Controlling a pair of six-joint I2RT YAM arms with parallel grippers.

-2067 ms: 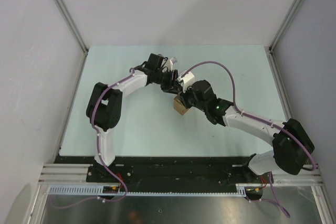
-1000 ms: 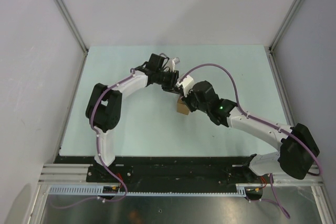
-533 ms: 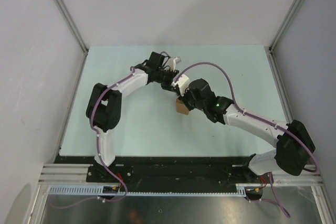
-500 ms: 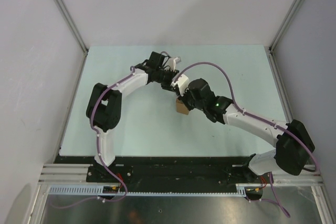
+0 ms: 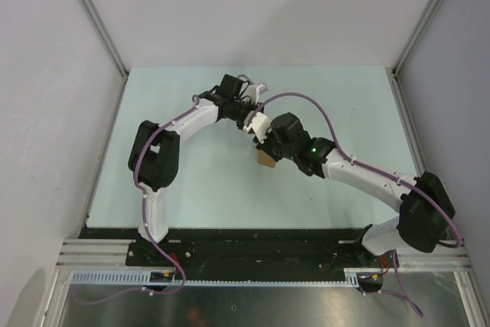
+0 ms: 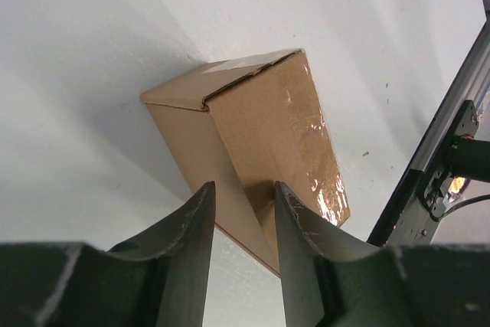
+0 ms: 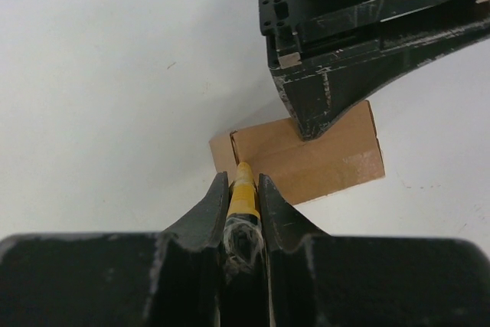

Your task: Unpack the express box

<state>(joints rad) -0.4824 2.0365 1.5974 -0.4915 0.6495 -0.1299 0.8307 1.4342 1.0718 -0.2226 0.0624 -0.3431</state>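
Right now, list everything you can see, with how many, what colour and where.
box: one, brown cardboard, mid-table between the two grippers, flaps closed
cutter: one, yellow, in the right gripper, tip at the box's top
table: one, pale green, under everything
walls: three, pale grey, behind and at both sides of the table
cables: purple, running along the arms
arms: two, white and black, bases at the near edge, meeting over the box
left gripper: one, black, fingers astride an edge of the box, grip unclear
right gripper: one, black, shut on the cutter
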